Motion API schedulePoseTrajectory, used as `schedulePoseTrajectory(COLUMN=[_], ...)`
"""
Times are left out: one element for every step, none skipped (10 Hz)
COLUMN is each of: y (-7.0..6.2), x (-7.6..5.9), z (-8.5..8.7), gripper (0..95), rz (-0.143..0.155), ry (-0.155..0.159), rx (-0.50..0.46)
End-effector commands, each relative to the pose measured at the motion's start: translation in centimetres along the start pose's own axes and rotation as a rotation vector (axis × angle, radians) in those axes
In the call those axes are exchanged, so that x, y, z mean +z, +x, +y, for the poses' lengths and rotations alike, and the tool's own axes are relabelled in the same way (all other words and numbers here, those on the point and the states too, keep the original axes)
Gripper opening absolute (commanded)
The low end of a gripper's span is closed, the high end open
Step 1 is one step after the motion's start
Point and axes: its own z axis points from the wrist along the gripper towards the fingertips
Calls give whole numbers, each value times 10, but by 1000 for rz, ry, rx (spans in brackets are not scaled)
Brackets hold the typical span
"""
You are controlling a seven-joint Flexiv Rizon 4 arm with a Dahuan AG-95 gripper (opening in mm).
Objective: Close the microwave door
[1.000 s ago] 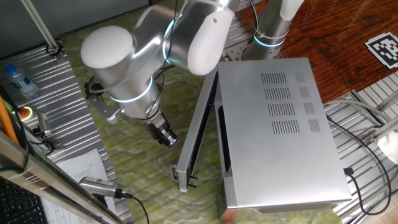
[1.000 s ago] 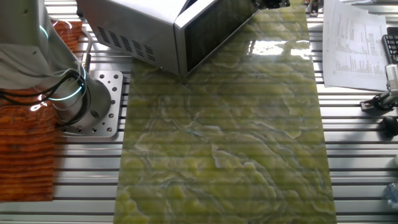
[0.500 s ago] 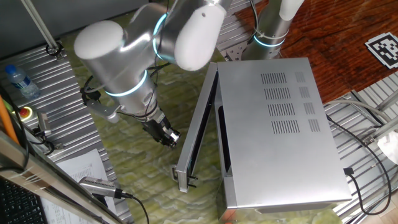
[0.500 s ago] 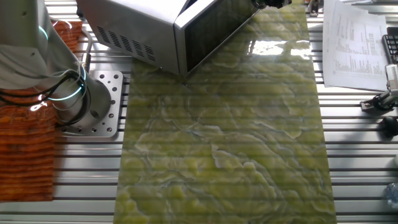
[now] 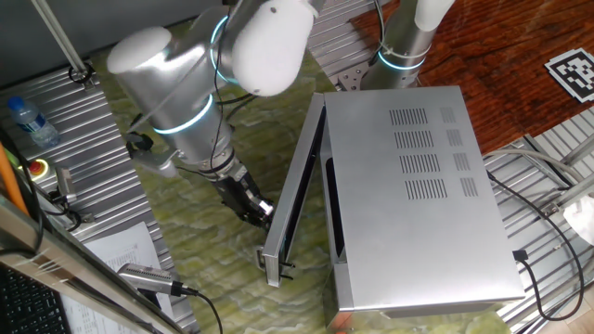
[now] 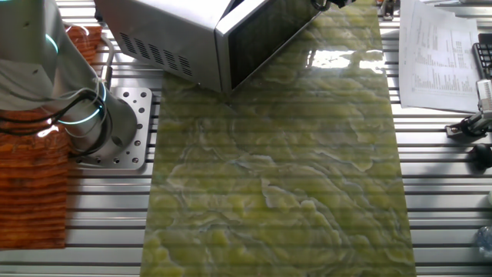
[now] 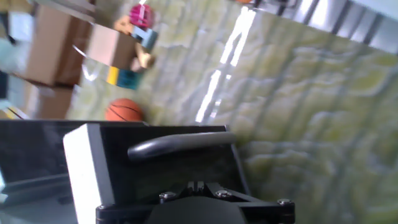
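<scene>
The microwave (image 5: 418, 186) is a large silver-grey box with vent slots on top, at the right of one fixed view and at the top left of the other (image 6: 161, 27). The microwave door (image 5: 295, 186) stands ajar, its free end with latch tabs toward the front; it also shows in the other fixed view (image 6: 265, 35). My gripper (image 5: 262, 213) is at the door's outer face near its free end. In the hand view my gripper (image 7: 196, 185) has its fingers together, close to the dark door face (image 7: 168, 171) and its handle (image 7: 180, 142).
The microwave stands on a green marbled mat (image 6: 277, 169). The arm base (image 6: 84, 123) is at the left. A water bottle (image 5: 28, 121) and a red button (image 5: 38, 168) are beside the mat. Papers (image 6: 438, 54) lie at the right. Cables (image 5: 548, 213) run behind the microwave.
My arm has moved the gripper right, toward the door's outer face near its free end. The door's angle looks unchanged.
</scene>
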Motion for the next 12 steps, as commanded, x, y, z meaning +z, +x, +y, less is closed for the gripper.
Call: schedulePoseTrajectory(y=[4,7,8,11,11,9,9,9,7,4,-1,-3], x=[6,10,11,14,16,17,18,17,16,14,10,9], z=[19,30,32,41,42,42,42,42,38,29,17,12], gripper=[0,0,0,0,0,0,0,0,0,0,0,0], rz=[1,0,0,5,12,12,13,13,10,3,-1,1], ry=[38,36,35,27,22,23,28,33,39,44,44,43], rx=[69,80,83,98,128,165,178,195,200,203,212,224])
